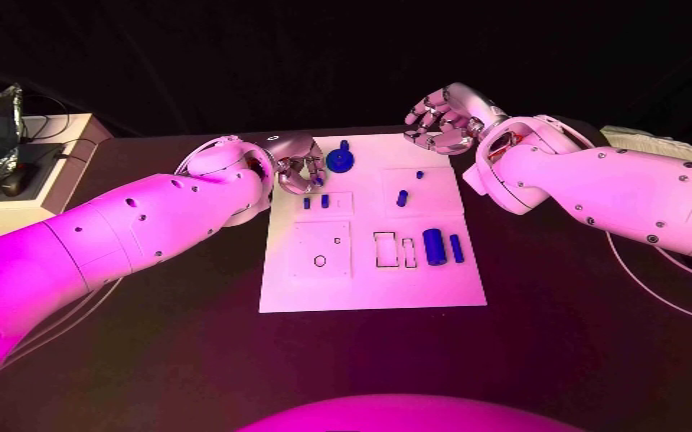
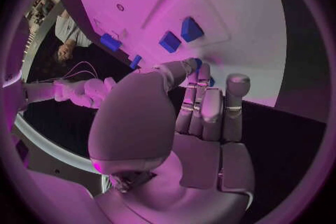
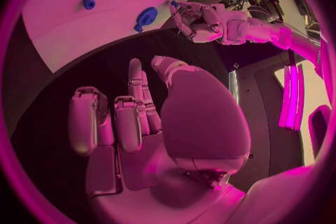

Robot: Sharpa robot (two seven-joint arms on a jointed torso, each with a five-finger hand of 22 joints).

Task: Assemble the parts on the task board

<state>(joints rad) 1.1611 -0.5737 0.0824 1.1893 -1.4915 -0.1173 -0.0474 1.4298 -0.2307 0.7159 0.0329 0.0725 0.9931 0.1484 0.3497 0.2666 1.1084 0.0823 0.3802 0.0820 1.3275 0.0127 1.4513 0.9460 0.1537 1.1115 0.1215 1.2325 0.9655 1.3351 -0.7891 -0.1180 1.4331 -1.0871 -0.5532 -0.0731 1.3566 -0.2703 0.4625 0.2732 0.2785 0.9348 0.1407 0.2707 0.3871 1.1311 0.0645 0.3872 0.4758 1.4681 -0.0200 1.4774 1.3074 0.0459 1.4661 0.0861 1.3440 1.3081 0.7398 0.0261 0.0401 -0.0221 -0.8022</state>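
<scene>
The white task board lies in the middle of the black table. My left hand hovers over its far left corner, and its fingertips pinch a small blue part. A blue round part stands just beside that hand. Two small blue pegs sit near the left edge, with two more further right. A thick blue cylinder and a thinner one lie by the right edge. My right hand floats past the far right corner, fingers apart, holding nothing.
A pale box with cables stands at the table's far left. A white object lies at the far right behind my right arm. Outlined recesses mark the board's near half.
</scene>
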